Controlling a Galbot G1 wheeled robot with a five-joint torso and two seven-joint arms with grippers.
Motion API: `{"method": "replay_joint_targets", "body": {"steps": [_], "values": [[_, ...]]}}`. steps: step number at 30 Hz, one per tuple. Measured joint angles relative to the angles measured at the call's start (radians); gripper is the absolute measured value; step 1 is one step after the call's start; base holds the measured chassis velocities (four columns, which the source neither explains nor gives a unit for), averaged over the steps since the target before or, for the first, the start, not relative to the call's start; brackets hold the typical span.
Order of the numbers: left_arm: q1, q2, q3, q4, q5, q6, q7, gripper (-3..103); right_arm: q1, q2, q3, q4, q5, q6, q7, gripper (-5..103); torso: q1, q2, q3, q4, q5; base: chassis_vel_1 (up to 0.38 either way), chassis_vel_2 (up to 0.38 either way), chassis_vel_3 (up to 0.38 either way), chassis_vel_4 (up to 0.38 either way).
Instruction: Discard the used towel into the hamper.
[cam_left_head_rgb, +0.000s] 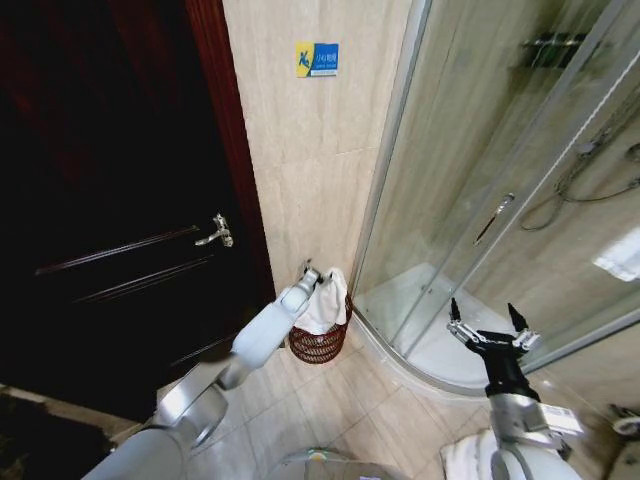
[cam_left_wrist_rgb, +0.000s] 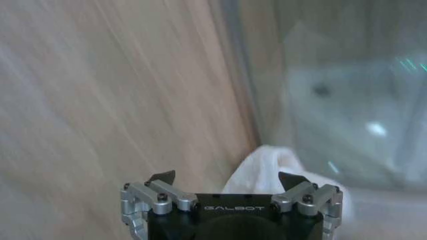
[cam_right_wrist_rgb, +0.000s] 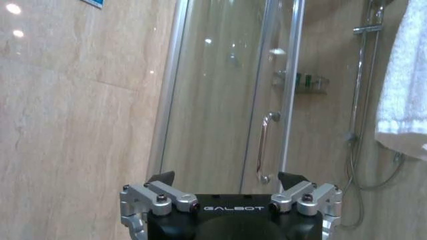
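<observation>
We note beige marble-look wall (cam_left_head_rgb: 310, 150) with small blue sign (cam_left_head_rgb: 317, 59), dark wooden door (cam_left_head_rgb: 110, 200) with metal handle (cam_left_head_rgb: 215, 233), curved glass shower enclosure (cam_left_head_rgb: 500, 180), pale tiled floor (cam_left_head_rgb: 300, 410).

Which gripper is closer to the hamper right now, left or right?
Left. The left gripper is open right above the hamper, by the white towel draped in it. The right gripper is open, off to the side in front of the shower enclosure.
</observation>
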Motion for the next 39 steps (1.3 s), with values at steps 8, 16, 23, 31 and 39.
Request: {"method": "replay_joint_targets", "body": {"steps": [8,16,23,31,39], "values": [[0.005,-0.01,-0.034,-0.032,0.079,0.157,0.067,100,0.012,0.0,0.007,0.011,0.007,-0.021,0.004,100,0.0,0.0,0.0,-0.0008,0.0002,0.0,0.0,0.0,0.0],[0.056,0.003,-0.082,-0.13,-0.107,-0.237,-0.206,100,0.0,0.0,0.014,0.013,0.027,-0.006,0.005,100,0.0,0.0,0.0,-0.001,-0.0001,0.0,0.0,0.0,0.0],[0.347,0.12,-0.281,-0.566,-0.216,-0.256,-0.348,100,-0.002,0.0,0.015,0.001,0.07,-0.009,0.001,100,0.0,0.0,0.0,-0.0004,-0.0002,0.0,0.0,0.0,0.0],[0.71,0.171,-0.561,-0.94,-0.301,-0.243,-0.445,100,-0.025,0.0,0.027,0.013,0.115,-0.019,-0.01,100,0.0,0.0,0.0,-0.0003,-0.0001,0.0,0.0,0.0,0.0],[0.946,0.162,-0.831,-1.126,-0.322,-0.325,-0.369,100,-0.036,0.0,0.036,0.006,0.137,-0.019,-0.07,100,0.0,0.0,0.0,-0.0005,0.0001,0.0,0.0,0.0,0.0]]}}
